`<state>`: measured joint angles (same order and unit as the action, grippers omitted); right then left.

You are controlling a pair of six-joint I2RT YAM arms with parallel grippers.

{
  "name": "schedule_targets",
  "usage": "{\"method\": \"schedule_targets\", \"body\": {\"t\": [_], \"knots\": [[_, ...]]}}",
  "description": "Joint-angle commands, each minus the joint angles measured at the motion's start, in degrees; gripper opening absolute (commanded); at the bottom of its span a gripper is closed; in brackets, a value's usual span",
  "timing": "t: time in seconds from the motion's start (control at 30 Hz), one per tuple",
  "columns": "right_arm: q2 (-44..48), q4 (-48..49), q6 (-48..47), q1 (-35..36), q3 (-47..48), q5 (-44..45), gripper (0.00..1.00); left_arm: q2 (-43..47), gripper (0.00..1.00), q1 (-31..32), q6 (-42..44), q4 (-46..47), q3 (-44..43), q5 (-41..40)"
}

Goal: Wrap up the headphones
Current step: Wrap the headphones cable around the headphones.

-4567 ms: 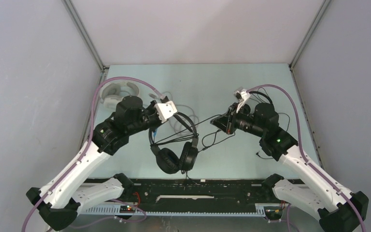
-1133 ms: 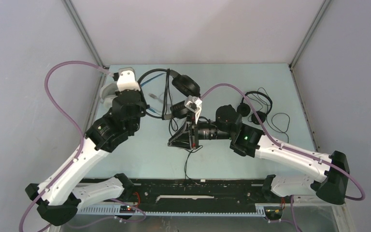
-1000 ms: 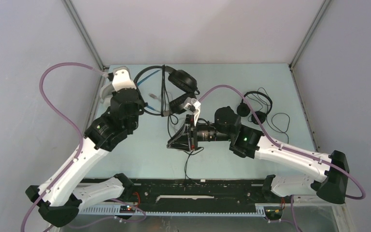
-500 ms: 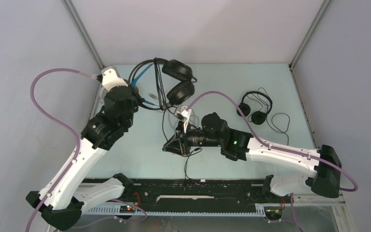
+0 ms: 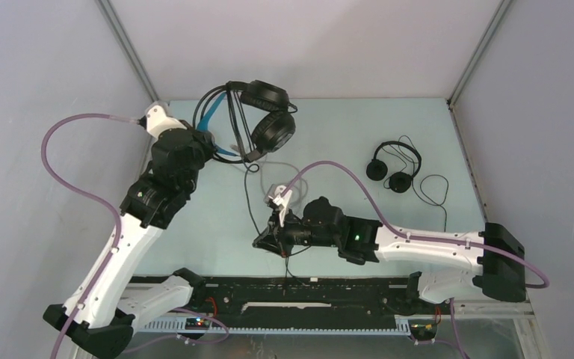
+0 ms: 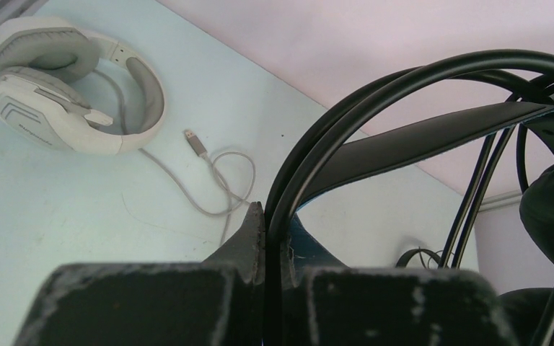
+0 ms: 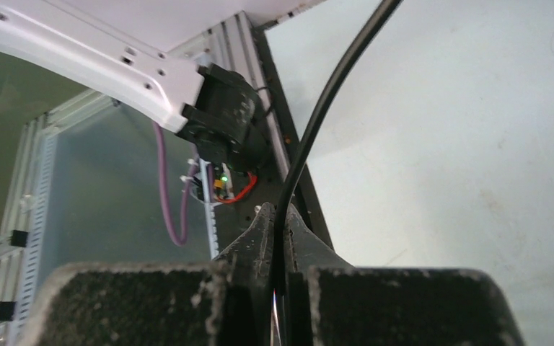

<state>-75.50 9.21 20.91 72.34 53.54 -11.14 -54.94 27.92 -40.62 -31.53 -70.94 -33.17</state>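
Note:
My left gripper (image 5: 215,148) holds the black over-ear headphones (image 5: 263,120) in the air at the back left, shut on the thin headband wires (image 6: 346,115) beside the blue band. Loops of black cord cross the headband, and the rest of the cord (image 5: 248,196) runs down to my right gripper (image 5: 263,241), well above the table near the front. That gripper is shut on the cord (image 7: 316,126). The white headphones (image 6: 65,86) lie on the table under the left arm, their grey cable (image 6: 216,184) ending in a plug (image 6: 196,144). The small black on-ear headphones (image 5: 392,168) lie at the right.
A black rail (image 5: 306,288) runs along the near table edge, just in front of the right gripper. The left arm's base (image 7: 223,122) shows beyond the right fingers. Grey walls close in the back and both sides. The small pair's loose cord (image 5: 432,191) trails to the right.
The left arm has carried the black headphones up toward the back left corner. The right gripper has moved toward the near edge along the cord and has shut on it.

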Motion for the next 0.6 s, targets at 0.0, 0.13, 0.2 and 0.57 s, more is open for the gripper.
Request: {"method": "schedule_targets", "body": {"t": [0.0, 0.13, 0.2, 0.57], "knots": [[2.62, 4.77, -1.62, 1.02, -5.76, 6.19, 0.0, 2.55, 0.0, -1.86, -5.72, 5.57, -5.11, 3.09], [4.53, 7.25, 0.03, 0.67, -10.58, 8.41, 0.0, 3.27, 0.0, -2.72, -6.24, 5.6, -4.91, 4.32], [5.12, 7.23, 0.34, 0.47, -11.5, 9.28, 0.0, 3.28, 0.0, -3.0, -6.69, 5.47, -5.18, 5.35], [5.27, 10.62, 2.3, -3.26, -17.2, 11.11, 0.0, 3.74, 0.0, -3.66, -7.35, 3.53, -9.54, 13.66]]}}
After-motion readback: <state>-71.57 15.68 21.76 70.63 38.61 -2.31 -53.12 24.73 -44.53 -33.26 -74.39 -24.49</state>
